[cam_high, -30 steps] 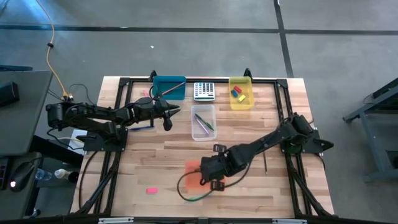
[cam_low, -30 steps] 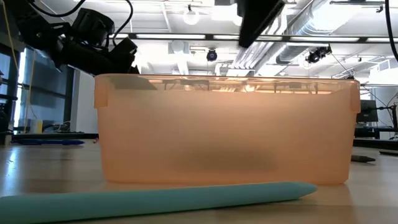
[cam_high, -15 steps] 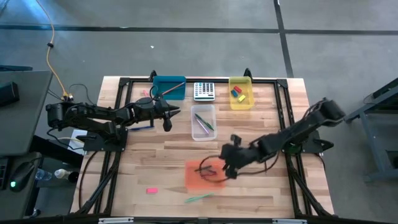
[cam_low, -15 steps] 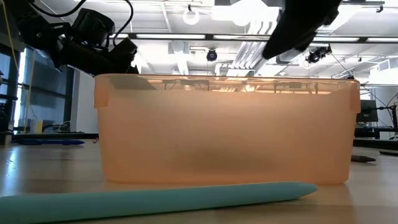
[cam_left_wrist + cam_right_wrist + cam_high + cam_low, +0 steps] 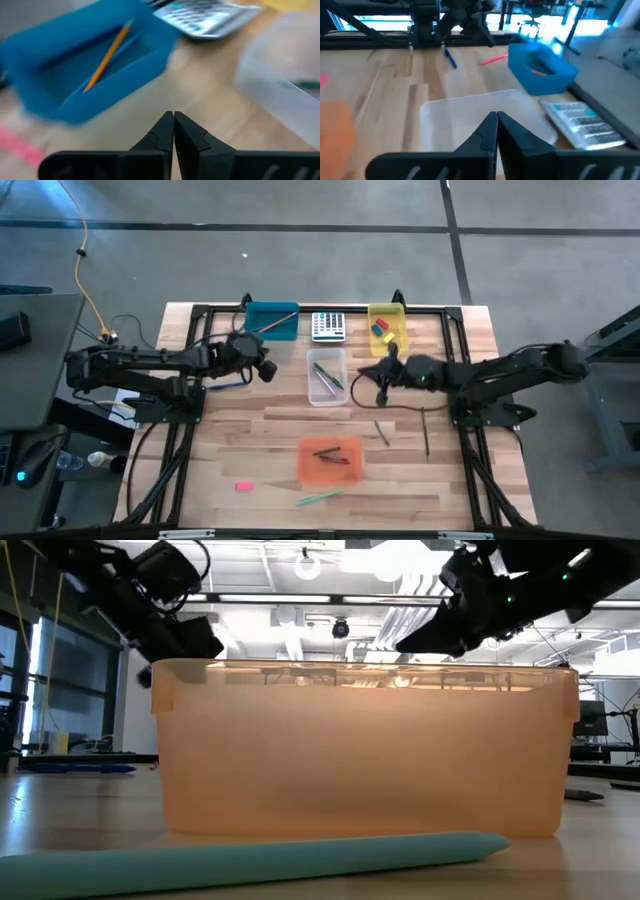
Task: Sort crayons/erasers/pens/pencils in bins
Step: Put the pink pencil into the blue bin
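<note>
My left gripper (image 5: 264, 370) is shut and empty, above the table between the teal bin (image 5: 272, 321) and the clear bin (image 5: 327, 376); its shut fingertips show in the left wrist view (image 5: 173, 119). A tan pencil (image 5: 107, 55) leans in the teal bin. My right gripper (image 5: 380, 388) is shut and empty, just right of the clear bin, which holds pens (image 5: 326, 376); it also shows in the right wrist view (image 5: 496, 119). The orange bin (image 5: 330, 461) holds crayons (image 5: 332, 453). The yellow bin (image 5: 387, 329) holds erasers (image 5: 381, 329).
A calculator (image 5: 328, 326) lies between the teal and yellow bins. Loose on the table are a pink eraser (image 5: 243, 486), a green pen (image 5: 320, 497), two dark sticks (image 5: 381, 432) (image 5: 425, 432), a blue pen (image 5: 450, 57) and a pink pencil (image 5: 494, 60).
My right gripper has gone from over the orange bin toward the table's far edge and now hangs right of the clear bin. The crayons in the orange bin have come into view. My left gripper has drawn back a little toward the table's left edge.
</note>
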### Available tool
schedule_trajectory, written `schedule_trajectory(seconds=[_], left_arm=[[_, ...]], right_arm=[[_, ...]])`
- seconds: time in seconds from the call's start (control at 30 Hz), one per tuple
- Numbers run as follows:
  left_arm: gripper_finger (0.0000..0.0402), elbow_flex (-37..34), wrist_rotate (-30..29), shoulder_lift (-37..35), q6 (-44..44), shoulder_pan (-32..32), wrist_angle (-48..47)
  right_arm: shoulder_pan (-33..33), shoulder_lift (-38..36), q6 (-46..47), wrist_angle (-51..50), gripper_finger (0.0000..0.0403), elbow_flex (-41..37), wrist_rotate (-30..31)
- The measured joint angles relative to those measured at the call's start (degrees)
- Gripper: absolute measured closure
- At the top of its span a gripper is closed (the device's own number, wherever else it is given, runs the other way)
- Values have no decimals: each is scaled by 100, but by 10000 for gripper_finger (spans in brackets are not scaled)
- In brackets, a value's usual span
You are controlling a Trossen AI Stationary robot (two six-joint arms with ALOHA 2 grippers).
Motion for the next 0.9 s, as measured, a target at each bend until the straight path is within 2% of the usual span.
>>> schedule_trajectory(seconds=[0.13,0.27,0.43,0.53,0.67,0.9], left_arm=[[377,86,-148,-8,-1517,82,-940],[335,86,-193,210,-2385,115,-1281],[276,86,-684,671,-3248,283,-1369],[250,86,-714,1021,-3601,435,-1371],[227,86,-845,1453,-4080,619,-1421],[227,86,-888,1910,-4309,726,-1394]], right_arm=[[-754,-189,-423,-99,403,-7,-814],[-1306,-265,-913,-151,403,-9,-1497],[-1879,-394,-1425,-192,403,-8,-2373],[-2177,-434,-1636,-317,403,-9,-2774],[-2503,-434,-1838,-343,403,-7,-2876],[-2883,-434,-1969,-440,403,-8,-3423]])
